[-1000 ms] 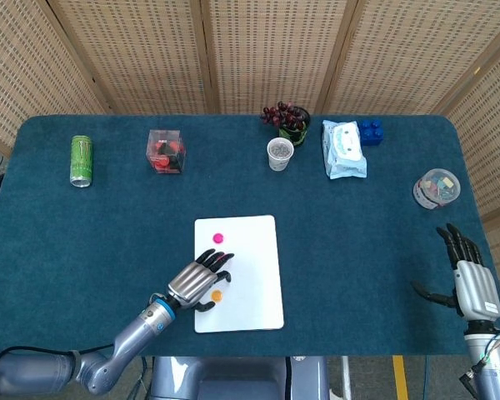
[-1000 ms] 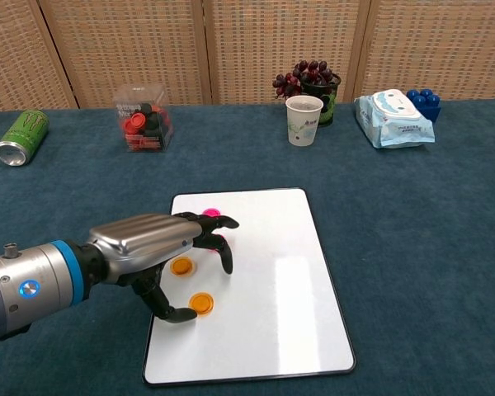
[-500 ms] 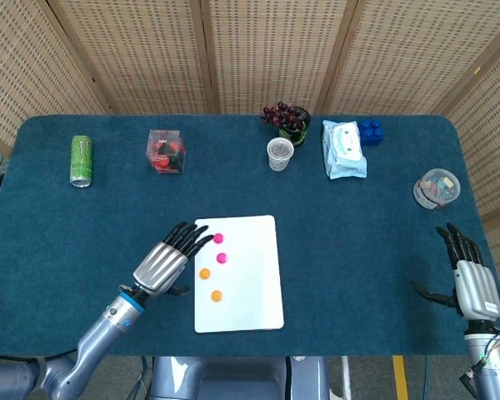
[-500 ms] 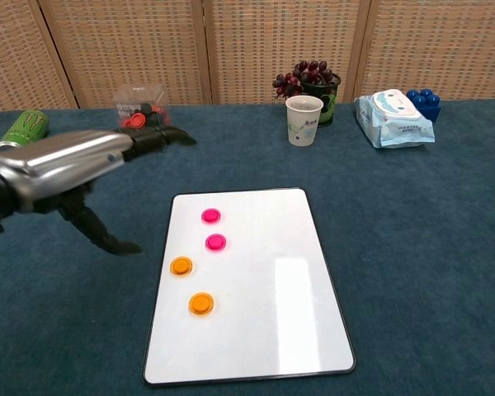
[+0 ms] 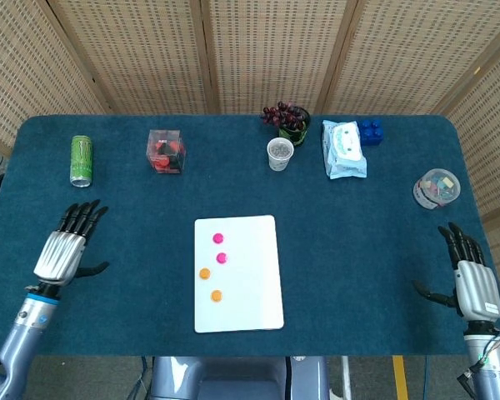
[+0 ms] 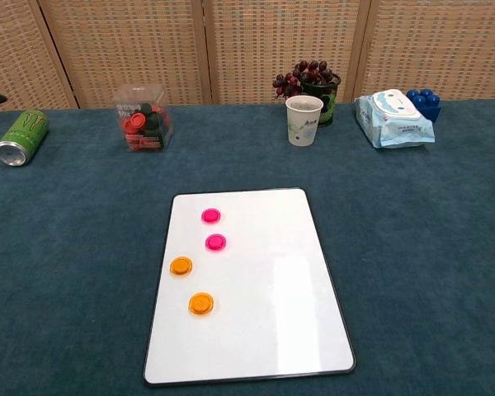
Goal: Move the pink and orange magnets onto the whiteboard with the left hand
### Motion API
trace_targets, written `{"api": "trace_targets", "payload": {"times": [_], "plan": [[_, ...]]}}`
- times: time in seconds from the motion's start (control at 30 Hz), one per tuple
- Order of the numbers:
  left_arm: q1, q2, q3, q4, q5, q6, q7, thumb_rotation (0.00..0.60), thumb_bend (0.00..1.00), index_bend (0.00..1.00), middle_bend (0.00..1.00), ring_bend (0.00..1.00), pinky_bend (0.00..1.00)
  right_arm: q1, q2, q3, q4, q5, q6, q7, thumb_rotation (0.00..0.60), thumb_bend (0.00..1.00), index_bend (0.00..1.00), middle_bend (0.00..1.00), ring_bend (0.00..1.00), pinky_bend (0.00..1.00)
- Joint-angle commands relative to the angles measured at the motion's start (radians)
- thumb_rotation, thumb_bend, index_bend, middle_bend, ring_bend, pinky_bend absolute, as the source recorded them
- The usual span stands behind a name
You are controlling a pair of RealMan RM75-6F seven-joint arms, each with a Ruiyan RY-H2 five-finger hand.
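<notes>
Magnets: two pink [image 5: 220,248], two orange [image 5: 210,284] all on whiteboard [image 5: 254,283], left side. My left hand [image 5: 64,250] empty, fingers spread, far left. Risk: orange ones near edge, a stray brush knocks them off.

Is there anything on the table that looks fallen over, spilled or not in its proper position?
Only the green can near the table's far left: it lies on its side rather than standing. Nothing looks spilled. The whiteboard lies flat with two pink and two orange magnets on it.
</notes>
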Motion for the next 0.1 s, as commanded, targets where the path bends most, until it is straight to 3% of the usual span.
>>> {"api": "trace_targets", "payload": {"times": [0.03,0.1], "plan": [[0.103,-0.062,0.011,0.227,-0.01,0.071,-0.199,0.6,0.09,0.0,0.0,0.0,0.0,-0.002,-0.004,0.002,0.001,0.0,0.007,-0.007,0.6,0.23,0.0,0.0,0.0,0.0],[0.124,-0.089,0.009,0.305,-0.009,0.08,-0.251,0.6,0.1,0.0,0.0,0.0,0.0,-0.002,-0.007,0.002,0.001,-0.001,0.011,-0.013,0.6,0.23,0.0,0.0,0.0,0.0]]}}
